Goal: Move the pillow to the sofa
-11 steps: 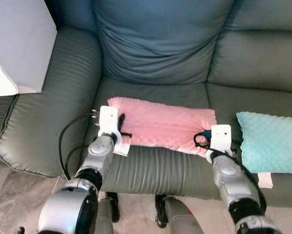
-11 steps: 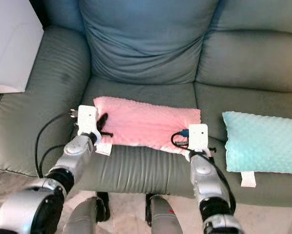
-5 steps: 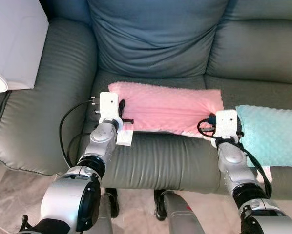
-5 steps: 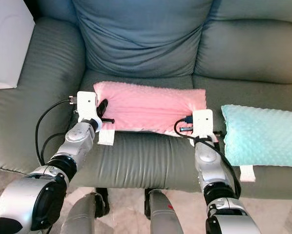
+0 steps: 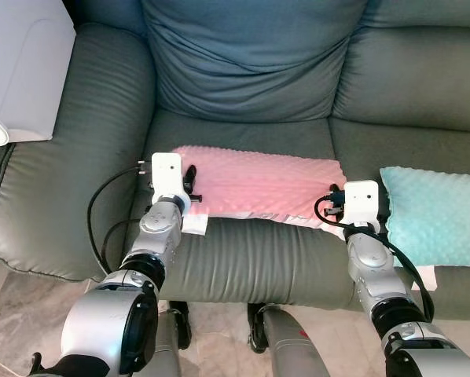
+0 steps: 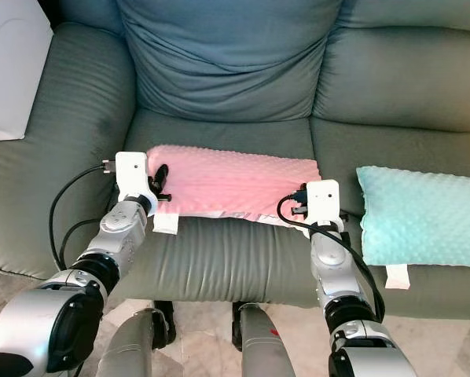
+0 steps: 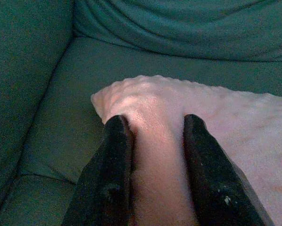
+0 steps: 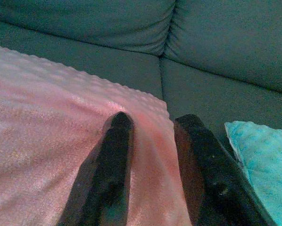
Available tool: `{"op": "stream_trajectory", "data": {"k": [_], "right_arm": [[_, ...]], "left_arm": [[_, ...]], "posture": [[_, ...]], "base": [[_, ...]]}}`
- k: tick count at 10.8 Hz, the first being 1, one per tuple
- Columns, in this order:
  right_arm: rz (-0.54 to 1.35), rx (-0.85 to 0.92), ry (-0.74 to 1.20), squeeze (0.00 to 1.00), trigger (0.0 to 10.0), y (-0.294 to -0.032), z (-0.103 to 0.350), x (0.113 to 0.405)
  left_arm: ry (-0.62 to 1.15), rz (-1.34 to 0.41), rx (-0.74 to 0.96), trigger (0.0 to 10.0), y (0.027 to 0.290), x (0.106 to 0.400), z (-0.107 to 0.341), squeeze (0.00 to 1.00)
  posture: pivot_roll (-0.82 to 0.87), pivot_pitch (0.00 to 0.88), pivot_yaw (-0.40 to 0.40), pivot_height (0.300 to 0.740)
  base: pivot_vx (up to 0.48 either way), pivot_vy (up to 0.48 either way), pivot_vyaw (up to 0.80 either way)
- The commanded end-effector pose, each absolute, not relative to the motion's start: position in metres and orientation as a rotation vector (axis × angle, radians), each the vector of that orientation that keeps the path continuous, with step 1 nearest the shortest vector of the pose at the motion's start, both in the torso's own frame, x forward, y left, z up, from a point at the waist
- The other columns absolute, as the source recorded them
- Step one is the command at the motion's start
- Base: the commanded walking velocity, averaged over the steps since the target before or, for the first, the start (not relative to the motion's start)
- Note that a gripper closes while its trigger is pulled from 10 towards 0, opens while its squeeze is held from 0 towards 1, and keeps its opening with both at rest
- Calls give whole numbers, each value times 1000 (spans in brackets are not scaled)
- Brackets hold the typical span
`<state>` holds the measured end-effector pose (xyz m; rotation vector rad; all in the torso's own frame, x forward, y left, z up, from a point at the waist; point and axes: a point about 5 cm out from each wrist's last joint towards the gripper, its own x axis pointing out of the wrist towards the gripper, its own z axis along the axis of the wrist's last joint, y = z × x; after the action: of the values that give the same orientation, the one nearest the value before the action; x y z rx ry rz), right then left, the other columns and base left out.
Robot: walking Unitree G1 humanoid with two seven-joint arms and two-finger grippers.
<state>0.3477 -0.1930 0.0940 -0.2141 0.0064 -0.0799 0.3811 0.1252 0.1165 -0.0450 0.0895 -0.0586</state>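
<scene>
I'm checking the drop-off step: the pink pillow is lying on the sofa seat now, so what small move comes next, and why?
Probably open both grippers. The pink pillow lies flat on the sofa seat, yet the left gripper and right gripper pinch its ends.

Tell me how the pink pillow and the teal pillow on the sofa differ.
The pink pillow is pinched at both ends by the left pincer and right pincer; the teal pillow lies untouched. The pink one lies on the left seat, the teal one on the seat to the right. Both have a dotted, bumpy cover and rest flat on the sofa.
</scene>
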Motion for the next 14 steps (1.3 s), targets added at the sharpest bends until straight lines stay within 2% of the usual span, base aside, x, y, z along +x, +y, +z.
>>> {"op": "stream_trajectory", "data": {"k": [1, 6, 10, 14], "right_arm": [[-110, -220, 53, 1000, 10000, -201, 80, 339], [-102, -219, 45, 1000, 10000, -199, 77, 336], [-46, -177, 1, 1000, 10000, -182, 80, 334], [-36, -132, -6, 1000, 10000, -179, 82, 309]], "left_arm": [[138, -34, -33, 10000, 130, 375, 103, 1000], [155, -58, -45, 10000, 125, 370, 94, 1000], [160, -78, -50, 10000, 130, 370, 94, 1000], [134, -75, -107, 10000, 137, 364, 89, 1000]], "posture": [[-238, 449, -33, 740], [-233, 451, -28, 740], [-223, 440, -25, 740], [-213, 419, -21, 740]], "base": [[0, 0, 0], [0, 0, 0], [0, 0, 0], [0, 0, 0]]}}
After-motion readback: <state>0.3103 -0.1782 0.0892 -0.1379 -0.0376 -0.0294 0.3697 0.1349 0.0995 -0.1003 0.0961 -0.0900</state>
